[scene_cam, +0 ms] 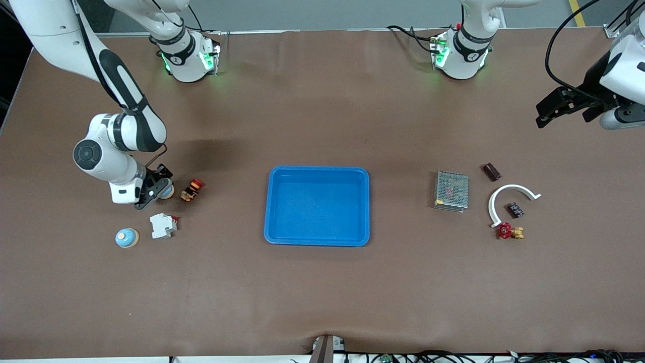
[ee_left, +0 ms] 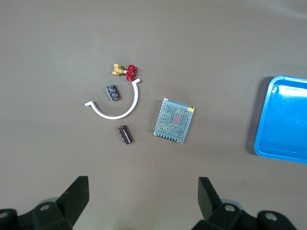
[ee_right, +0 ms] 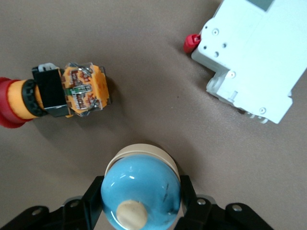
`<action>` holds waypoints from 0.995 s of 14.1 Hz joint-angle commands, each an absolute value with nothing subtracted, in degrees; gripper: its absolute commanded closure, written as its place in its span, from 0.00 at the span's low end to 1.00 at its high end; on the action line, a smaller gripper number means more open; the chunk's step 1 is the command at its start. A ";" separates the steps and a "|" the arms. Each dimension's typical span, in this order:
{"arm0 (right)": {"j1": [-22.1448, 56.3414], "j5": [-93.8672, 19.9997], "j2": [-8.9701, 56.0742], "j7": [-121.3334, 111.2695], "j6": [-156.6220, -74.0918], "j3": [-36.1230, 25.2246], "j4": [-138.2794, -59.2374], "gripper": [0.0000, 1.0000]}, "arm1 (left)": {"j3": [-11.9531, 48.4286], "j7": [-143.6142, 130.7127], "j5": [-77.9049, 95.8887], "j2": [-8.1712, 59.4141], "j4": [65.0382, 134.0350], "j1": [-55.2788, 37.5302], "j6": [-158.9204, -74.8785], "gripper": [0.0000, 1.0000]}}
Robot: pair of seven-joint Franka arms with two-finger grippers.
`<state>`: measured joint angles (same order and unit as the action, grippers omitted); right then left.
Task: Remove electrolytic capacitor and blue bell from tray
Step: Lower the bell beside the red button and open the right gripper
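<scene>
My right gripper (scene_cam: 156, 194) is shut on a blue bell (scene_cam: 168, 192) with a cream base, low over the table at the right arm's end; the right wrist view shows the bell (ee_right: 144, 184) tilted between the fingers. A second blue bell (scene_cam: 127, 238) stands nearer the front camera. Two small dark components lie at the left arm's end: one (scene_cam: 491, 172) (ee_left: 125, 134) farther from the camera, one (scene_cam: 514, 209) (ee_left: 113, 92) inside a white arc. My left gripper (scene_cam: 567, 107) (ee_left: 142, 181) is open and empty, high over the table's end.
A blue tray (scene_cam: 317, 169) (ee_left: 288, 115) sits mid-table. A red-orange push button (scene_cam: 192, 189) (ee_right: 57, 93) and a white circuit breaker (scene_cam: 163, 225) (ee_right: 249, 57) lie by the held bell. A metal mesh box (scene_cam: 451, 190) (ee_left: 173, 121), white arc (scene_cam: 514, 187) (ee_left: 117, 115) and red valve (scene_cam: 509, 231) (ee_left: 125, 71) lie by the components.
</scene>
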<state>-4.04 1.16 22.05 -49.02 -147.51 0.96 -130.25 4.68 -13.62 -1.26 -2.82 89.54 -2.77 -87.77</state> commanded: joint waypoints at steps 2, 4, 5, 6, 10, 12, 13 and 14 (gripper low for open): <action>-5.62 1.85 21.71 -49.75 -148.27 2.02 -131.13 0.57 | 4.83 -12.48 -1.05 -2.37 88.77 -2.72 -87.36 0.00; -5.71 1.67 21.97 -49.66 -148.27 2.02 -130.96 0.00 | 4.83 -12.48 -0.97 -2.37 89.12 -2.55 -87.01 0.00; -5.97 1.06 21.97 -49.31 -148.27 2.02 -130.96 0.00 | 4.83 -12.48 -1.05 -2.37 89.12 -2.55 -86.92 0.00; -6.59 1.05 21.97 -49.05 -148.18 2.11 -130.70 0.00 | 4.83 -12.48 -1.05 -2.46 89.12 -2.64 -86.75 0.00; -6.68 0.97 21.62 -46.95 -144.08 2.20 -127.02 0.00 | 4.92 -12.48 -1.05 -2.46 89.12 -2.99 -86.75 0.00; -5.89 0.97 21.10 -42.65 -132.87 2.37 -121.32 0.00 | 4.92 -12.57 -1.05 -2.46 89.03 -2.90 -86.75 0.00; -5.19 0.97 20.83 -40.02 -127.15 2.37 -117.55 0.00 | 4.92 -12.48 -1.05 -2.63 89.03 -2.73 -86.75 0.00; -4.40 1.05 20.57 -38.08 -122.48 2.37 -114.20 0.00 | 4.92 -12.48 -1.05 -2.64 88.95 -2.72 -86.75 0.00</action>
<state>-5.19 1.11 21.57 -42.28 -130.84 1.75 -120.25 4.86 -13.62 -1.26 -2.53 89.64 -2.95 -87.53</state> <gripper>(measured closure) 0.000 0.000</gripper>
